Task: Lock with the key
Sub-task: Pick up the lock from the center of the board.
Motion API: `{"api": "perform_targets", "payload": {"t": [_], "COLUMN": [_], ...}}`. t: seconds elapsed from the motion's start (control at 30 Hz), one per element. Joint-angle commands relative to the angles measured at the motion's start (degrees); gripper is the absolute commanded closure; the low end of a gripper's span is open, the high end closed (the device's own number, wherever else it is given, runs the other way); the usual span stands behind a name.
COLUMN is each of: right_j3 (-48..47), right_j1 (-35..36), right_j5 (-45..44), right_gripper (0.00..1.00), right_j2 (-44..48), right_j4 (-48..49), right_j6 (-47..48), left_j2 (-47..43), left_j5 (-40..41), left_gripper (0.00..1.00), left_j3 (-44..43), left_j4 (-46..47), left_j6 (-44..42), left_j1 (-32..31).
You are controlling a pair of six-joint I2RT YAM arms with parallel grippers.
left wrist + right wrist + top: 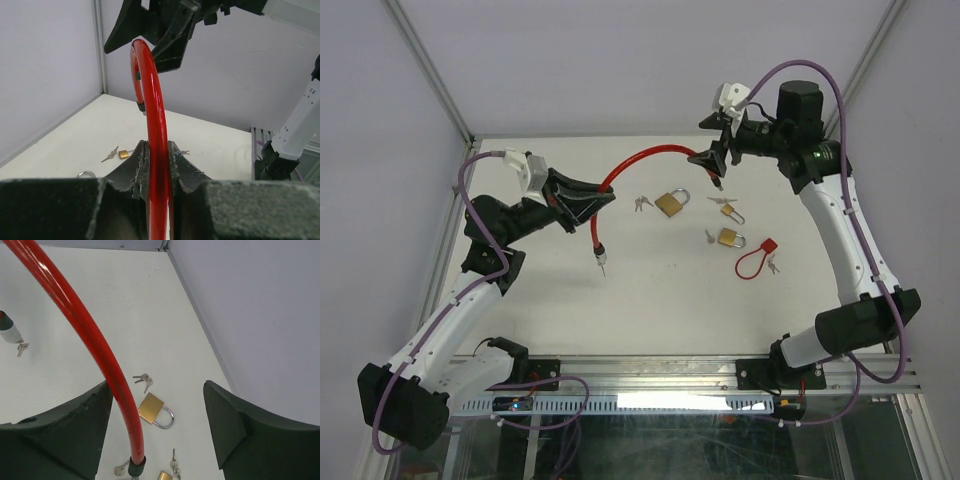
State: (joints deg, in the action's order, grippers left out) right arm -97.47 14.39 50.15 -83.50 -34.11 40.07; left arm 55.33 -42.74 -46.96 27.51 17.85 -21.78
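You are working in a robotics lab test cell, not a home or a shop. The white tabletop (pixel 550 310) is boxed in by plain pale panels (pixel 620 60) set in metal corner posts (pixel 430 70). Two robot arms (pixel 450 330) are bolted to an aluminium rail (pixel 650 372) at the near edge, beside a slotted cable duct (pixel 610 403) and loose purple cables (pixel 840 110).

The left gripper (pixel 157 152) clamps a glossy red plastic-coated cable (pixel 156 115). The cable arches up between the parted black fingers of the right gripper (pixel 137 55) and curves down to a black cap (pixel 141 106). Beyond, on the white table (pixel 75 145), lie a small brass padlock (pixel 124 154) and silver keys (pixel 111 154).
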Motion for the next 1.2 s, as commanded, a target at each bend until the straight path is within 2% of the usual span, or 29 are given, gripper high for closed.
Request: {"api": "perform_targets", "payload": {"t": [0.0,0.23,0.33,0.4,0.47,0.5,0.67,0.83,1.0,1.1,1.17], "right_j3": [0.3,4.7,6.1,7.1,7.9,8.0,8.6,11.0,9.5,8.3,7.3], "right_j1": [0.0,0.7,0.8,0.7,0.7,0.8,-0.9,-5.0,-7.0,-7.5,-7.7], "right_j5": [0.3,1.3,2.8,4.7,6.4,7.1,11.8,17.3,15.5,13.8,13.0], "right_gripper": [0.27,0.44,0.55,0.68,0.89,0.95,0.99,1.00,1.00,1.00,1.00], "right_j2": [-2.0,-0.8,-0.2,0.5,1.0,1.2,2.7,6.5,6.9,5.9,5.1], "right_j4": [2.0,2.3,2.7,3.5,4.6,4.9,9.0,20.5,22.6,22.7,22.7], "right_j6": [-3.2,-2.1,-1.8,-2.2,-3.4,-4.0,-12.3,-26.1,-33.0,-35.7,-37.3], "left_j2": [-1.8,-1.9,-1.8,-1.6,-1.3,-1.2,-1.2,-1.2,-0.9,-1.5,-2.5], "left_j5": [-0.6,0.4,0.6,0.6,0.8,1.0,3.8,6.1,10.8,14.9,17.0], "left_gripper": [1.00,1.00,1.00,1.00,1.00,1.00,1.00,0.76,0.54,0.44,0.43], "left_j3": [-1.8,-1.2,-0.8,-0.5,-0.2,0.1,2.7,7.1,10.9,12.8,14.4], "left_j4": [5.8,7.0,7.8,8.0,8.3,8.7,10.2,14.1,17.4,18.7,19.6], "left_j6": [0.4,0.6,0.9,1.0,1.1,1.3,1.4,1.8,4.5,8.3,11.0], "left_j1": [-0.5,-0.7,-0.6,-0.6,-0.6,-0.7,-0.7,-0.8,-0.7,-0.7,-0.7]}}
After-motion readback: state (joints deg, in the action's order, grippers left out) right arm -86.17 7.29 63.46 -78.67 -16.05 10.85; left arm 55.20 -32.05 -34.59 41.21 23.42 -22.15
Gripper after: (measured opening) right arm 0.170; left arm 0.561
